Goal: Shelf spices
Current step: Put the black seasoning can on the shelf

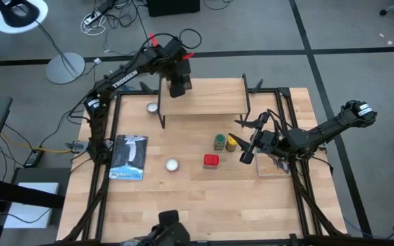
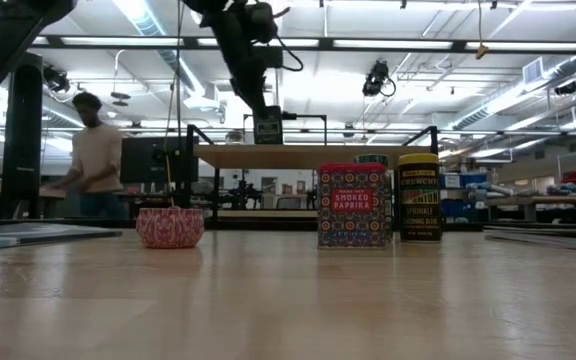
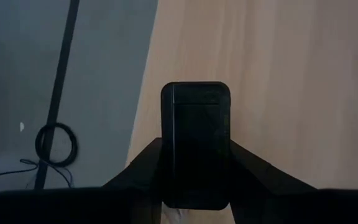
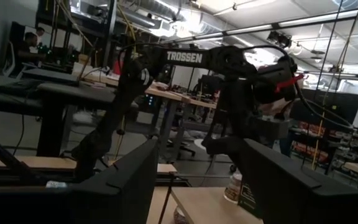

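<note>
The left gripper [image 1: 178, 85] is clamped on the black tin [image 3: 196, 142], holding it upright over the shelf [image 1: 211, 104] near its back left corner, probably to set it down flat. The right gripper [image 1: 250, 140], fingers apart and empty, waits beside the shelf's right end. The red tin [image 1: 211, 160], green-capped jar [image 1: 220, 141] and yellow jar [image 1: 231, 143] stand on the table in front of the shelf.

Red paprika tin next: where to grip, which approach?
Judgement: grip the red paprika tin across its flat side walls, just under the lid, coming straight down. It stands upright and boxy, so flat faces suit parallel fingers. The green-capped jar and yellow jar stand apart behind it. The right gripper, open, is nearest; the left gripper holds the black tin over the shelf.
</note>
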Robot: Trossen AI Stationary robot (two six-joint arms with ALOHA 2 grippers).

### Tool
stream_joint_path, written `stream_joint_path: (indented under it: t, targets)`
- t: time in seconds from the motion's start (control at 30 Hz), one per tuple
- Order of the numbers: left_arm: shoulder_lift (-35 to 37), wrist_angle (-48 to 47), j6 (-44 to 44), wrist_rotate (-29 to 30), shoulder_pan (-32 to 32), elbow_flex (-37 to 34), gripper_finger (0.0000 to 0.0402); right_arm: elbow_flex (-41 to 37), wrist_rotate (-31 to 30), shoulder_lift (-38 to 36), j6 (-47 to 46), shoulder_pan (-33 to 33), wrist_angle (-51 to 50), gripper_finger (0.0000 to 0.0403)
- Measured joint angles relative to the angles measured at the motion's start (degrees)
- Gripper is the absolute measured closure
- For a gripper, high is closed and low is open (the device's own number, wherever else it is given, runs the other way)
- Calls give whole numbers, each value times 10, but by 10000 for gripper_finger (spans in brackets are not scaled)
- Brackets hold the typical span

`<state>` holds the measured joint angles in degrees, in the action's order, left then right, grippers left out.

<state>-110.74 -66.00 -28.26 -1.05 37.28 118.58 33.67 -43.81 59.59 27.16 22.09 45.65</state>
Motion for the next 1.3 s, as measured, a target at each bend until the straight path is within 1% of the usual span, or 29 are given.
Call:
stream_joint_path:
  t: [0.4, 0.9, 1.0, 1.17, 1.3]
  targets:
    - [-25, 12, 0, -12, 16, 0, 275, 0, 0, 0, 0, 0, 1, 174]
    - [-25, 19, 0, -10, 18, 0, 273, 0, 0, 0, 0, 0, 0, 175]
    - [-25, 19, 0, -9, 17, 0, 261, 0, 0, 0, 0, 0, 0, 174]
    - [-25, 19, 3, -1, 16, 0, 228, 0, 0, 0, 0, 0, 0, 174]
    - [-25, 19, 21, -1, 16, 0, 207, 0, 0, 0, 0, 0, 0, 175]
